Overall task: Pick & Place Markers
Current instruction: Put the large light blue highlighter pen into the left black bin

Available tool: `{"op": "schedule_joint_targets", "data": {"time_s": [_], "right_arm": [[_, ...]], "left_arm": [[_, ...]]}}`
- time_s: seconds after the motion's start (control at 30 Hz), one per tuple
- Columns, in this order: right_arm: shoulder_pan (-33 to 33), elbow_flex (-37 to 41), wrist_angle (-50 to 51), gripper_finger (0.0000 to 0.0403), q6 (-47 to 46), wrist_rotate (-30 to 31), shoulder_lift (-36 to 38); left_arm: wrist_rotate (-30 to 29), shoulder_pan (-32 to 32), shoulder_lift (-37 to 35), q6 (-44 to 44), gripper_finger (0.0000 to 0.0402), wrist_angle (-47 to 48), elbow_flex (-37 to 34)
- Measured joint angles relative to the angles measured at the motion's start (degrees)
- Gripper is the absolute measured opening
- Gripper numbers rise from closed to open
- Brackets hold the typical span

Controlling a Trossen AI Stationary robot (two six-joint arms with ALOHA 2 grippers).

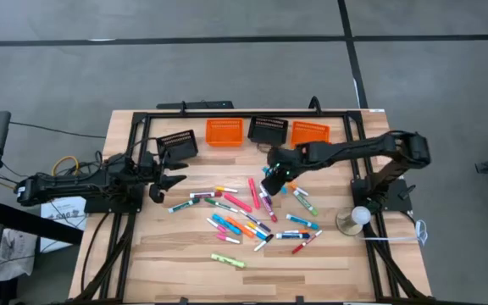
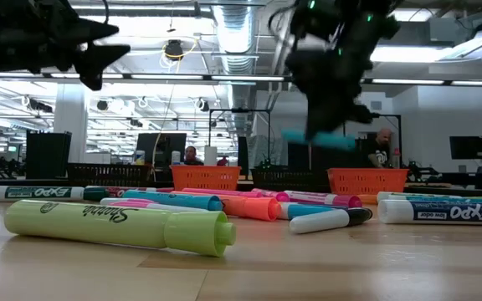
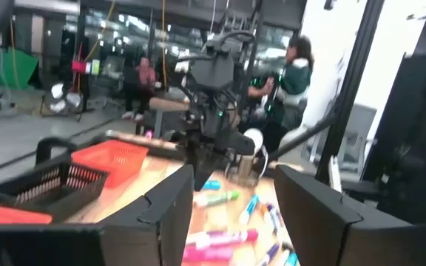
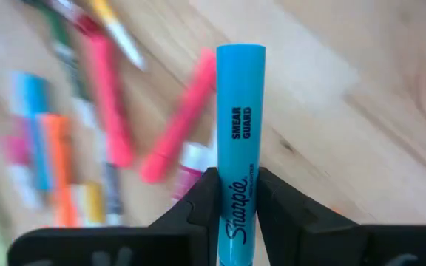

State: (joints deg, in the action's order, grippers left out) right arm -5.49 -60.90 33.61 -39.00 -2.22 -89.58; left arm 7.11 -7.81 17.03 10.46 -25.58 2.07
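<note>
Many capped markers point(image 1: 252, 216) in pink, blue, green, orange and white lie scattered flat on the middle of the wooden table. A yellow-green highlighter point(image 1: 227, 260) lies apart near the front edge and is large in the low view point(image 2: 115, 224). My right gripper point(image 1: 274, 180) hangs over the far side of the pile, shut on a light-blue Sharpie highlighter point(image 4: 239, 125). My left gripper point(image 1: 166, 176) is open at the table's left, clear of the pile and above the table point(image 2: 90, 46); nothing is between its fingers point(image 3: 228, 214). My right gripper pinches the light-blue highlighter's barrel point(image 4: 237, 203) between its two fingers point(image 4: 198, 203), at the printed end, coming from above and pointing down. The fingers lie across the highlighter. In the low view it is lifted clear of the table and nearly level below the fingers point(image 2: 316, 138).
Four small slatted baskets stand in a row along the far edge: black point(image 1: 179, 144), orange point(image 1: 224, 131), black point(image 1: 268, 129), orange point(image 1: 309, 133). A white round object on a base point(image 1: 358, 218) stands by the right arm's mount. People sit in the room beyond the table point(image 3: 294, 70).
</note>
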Motion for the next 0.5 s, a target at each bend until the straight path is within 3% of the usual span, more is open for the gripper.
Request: {"op": "schedule_joint_targets", "data": {"time_s": [0.27, 0.5], "right_arm": [[-1.5, -0.1, -13.7, 0.0062, 2.0, -2.8, 9.0], [-1.3, -0.1, -26.5, 0.0062, 3.3, -8.8, 8.9]], "left_arm": [[0.0, 0.0, 0.0, 1.0, 0.0190, -10.2, 0.0], [1.0, 0.0, 0.7, 0.5, 0.0190, -11.8, 0.0]]}}
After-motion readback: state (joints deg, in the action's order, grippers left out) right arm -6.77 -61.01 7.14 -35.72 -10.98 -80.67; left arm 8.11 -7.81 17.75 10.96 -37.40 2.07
